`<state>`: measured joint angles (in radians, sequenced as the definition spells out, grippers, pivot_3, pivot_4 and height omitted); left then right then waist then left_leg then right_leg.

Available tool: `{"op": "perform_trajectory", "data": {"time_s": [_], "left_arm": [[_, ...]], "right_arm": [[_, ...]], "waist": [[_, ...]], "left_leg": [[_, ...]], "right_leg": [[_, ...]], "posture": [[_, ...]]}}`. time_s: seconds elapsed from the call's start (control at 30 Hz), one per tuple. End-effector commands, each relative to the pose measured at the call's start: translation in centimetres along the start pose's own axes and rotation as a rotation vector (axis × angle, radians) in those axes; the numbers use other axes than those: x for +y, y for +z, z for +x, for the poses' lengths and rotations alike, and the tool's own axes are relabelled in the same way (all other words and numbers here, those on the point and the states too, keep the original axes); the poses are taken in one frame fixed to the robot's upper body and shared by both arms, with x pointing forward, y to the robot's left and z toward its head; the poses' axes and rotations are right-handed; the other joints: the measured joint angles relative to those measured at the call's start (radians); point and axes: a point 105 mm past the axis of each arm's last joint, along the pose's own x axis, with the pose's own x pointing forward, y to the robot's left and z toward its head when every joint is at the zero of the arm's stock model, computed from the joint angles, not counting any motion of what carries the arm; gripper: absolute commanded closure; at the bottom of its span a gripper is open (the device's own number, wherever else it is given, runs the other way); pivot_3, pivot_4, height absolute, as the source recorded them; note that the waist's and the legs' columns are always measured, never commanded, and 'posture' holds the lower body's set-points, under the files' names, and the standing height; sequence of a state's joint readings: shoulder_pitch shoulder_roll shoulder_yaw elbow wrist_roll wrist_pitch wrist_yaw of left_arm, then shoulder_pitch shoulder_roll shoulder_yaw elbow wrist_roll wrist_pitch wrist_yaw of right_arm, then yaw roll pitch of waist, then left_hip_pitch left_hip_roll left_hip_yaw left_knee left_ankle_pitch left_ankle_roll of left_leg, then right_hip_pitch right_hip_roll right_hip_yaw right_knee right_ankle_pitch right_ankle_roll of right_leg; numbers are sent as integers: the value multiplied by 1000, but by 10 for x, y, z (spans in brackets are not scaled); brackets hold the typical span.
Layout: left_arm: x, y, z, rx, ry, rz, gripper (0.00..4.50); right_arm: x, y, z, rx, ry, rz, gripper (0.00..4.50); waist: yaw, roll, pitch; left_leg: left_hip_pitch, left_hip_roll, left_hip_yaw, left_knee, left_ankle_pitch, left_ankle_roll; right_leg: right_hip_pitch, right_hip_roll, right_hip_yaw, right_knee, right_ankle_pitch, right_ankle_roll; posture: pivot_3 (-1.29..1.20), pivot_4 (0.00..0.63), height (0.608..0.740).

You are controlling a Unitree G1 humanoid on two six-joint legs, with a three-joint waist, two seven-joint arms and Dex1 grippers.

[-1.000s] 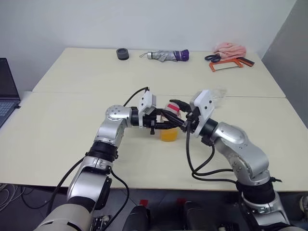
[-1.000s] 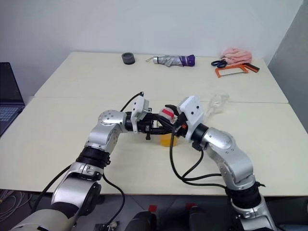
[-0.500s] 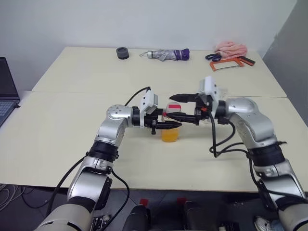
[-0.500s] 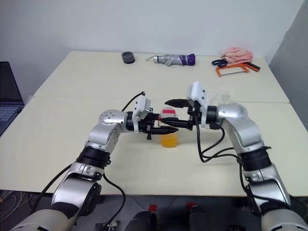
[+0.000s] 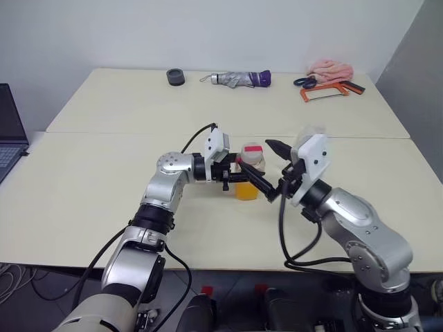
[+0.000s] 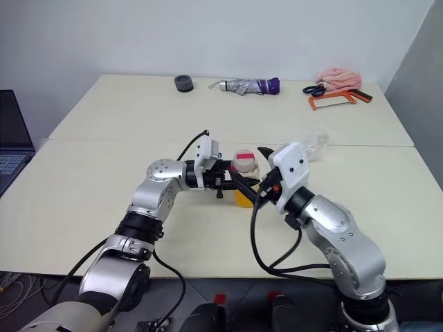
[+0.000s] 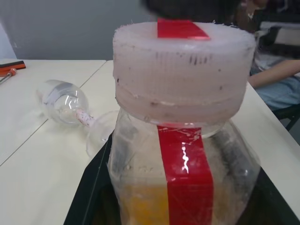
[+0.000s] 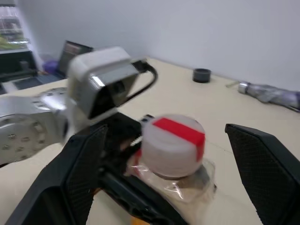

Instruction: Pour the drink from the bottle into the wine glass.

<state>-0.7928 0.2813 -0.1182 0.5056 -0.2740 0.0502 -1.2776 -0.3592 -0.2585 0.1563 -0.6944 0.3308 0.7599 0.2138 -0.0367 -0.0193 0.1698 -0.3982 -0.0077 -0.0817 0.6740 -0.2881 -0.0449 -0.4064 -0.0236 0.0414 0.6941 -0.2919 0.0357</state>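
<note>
The bottle [image 5: 248,176] stands upright at the table's middle, holding orange drink [image 5: 245,191] in its lower part. A white cap with red tape [image 8: 173,144] sits on top. My left gripper [image 5: 242,177] reaches in from the left and is shut on the bottle's body. My right gripper [image 5: 272,169] is just right of the bottle and open wide. Its fingers [image 8: 262,161] stand apart on either side of the cap without touching it. The wine glass [image 7: 64,100] lies on its side on the table beyond the right arm [image 6: 318,143].
Along the far edge lie a black roll [image 5: 176,77], a folded umbrella [image 5: 241,79], scissors with an orange frame saw [image 5: 324,89] and a pink cloth [image 5: 331,68]. A laptop [image 5: 10,128] sits off the table's left side. A seam [image 5: 104,132] joins two tabletops.
My right gripper, closed around the cap a second ago, has opened wide and come off it. Its arm swung out to the right and back. The left gripper and bottle stayed put.
</note>
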Motion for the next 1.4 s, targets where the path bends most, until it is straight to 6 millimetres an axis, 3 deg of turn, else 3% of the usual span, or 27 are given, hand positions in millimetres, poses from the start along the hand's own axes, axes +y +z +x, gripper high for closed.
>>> {"op": "perform_trajectory", "data": {"time_s": [0.03, 0.33, 0.77, 0.87, 1.03, 1.2, 1.33, 1.4], "left_arm": [[4, 17, 5, -37, -6, 69, 2712], [5, 17, 6, -38, 0, 81, 2712], [6, 16, 6, -30, 11, 83, 2712], [7, 16, 6, -31, 15, 84, 2713], [7, 15, 5, -28, 19, 79, 2713], [6, 13, 4, -21, 10, 71, 2713], [3, 14, 0, -11, -31, 51, 2713], [1, 15, -3, 0, -62, 48, 2714]], "right_arm": [[-2, 15, 5, -59, -69, -54, 211], [12, 5, 12, -34, -90, 1, 211], [1, -6, 12, -21, -245, 49, 211], [2, -5, 12, -27, -243, 56, 785], [5, -2, 11, -51, -220, 47, 2459], [15, 2, 13, -86, -128, 49, 2577], [33, 1, 15, -111, 202, 21, 2577], [32, -3, 13, -82, 384, -5, 2577]], "waist": [[0, 0, 0], [1, 0, 0], [0, 0, 0], [-2, 0, 0], [-5, 0, 0], [-5, 0, 0], [-7, 0, 0], [-9, 0, 0]], "left_leg": [[0, 0, 0, 1, 0, 0], [0, 0, -1, 2, 0, 0], [0, 0, 0, 2, 0, 0], [0, 0, -1, 2, 0, 0], [0, 0, -1, 2, 0, 0], [0, 0, -1, 2, 0, 0], [0, 0, 0, 2, 0, 1], [0, -1, 0, 2, 0, 1]], "right_leg": [[0, 0, 0, 0, 0, 0], [0, 0, 0, 2, 0, 0], [0, 0, 0, 2, 0, 0], [0, 1, 0, 2, 0, 0], [0, 1, 0, 2, 0, 0], [0, 1, 0, 2, 0, 0], [0, 1, 0, 2, 0, 0], [0, 1, 0, 2, 0, 0]], "posture": [[0, 150, 740], [0, 150, 740], [0, 150, 740], [0, 150, 740], [0, 150, 740], [0, 150, 740], [0, 150, 740], [0, 150, 740]]}}
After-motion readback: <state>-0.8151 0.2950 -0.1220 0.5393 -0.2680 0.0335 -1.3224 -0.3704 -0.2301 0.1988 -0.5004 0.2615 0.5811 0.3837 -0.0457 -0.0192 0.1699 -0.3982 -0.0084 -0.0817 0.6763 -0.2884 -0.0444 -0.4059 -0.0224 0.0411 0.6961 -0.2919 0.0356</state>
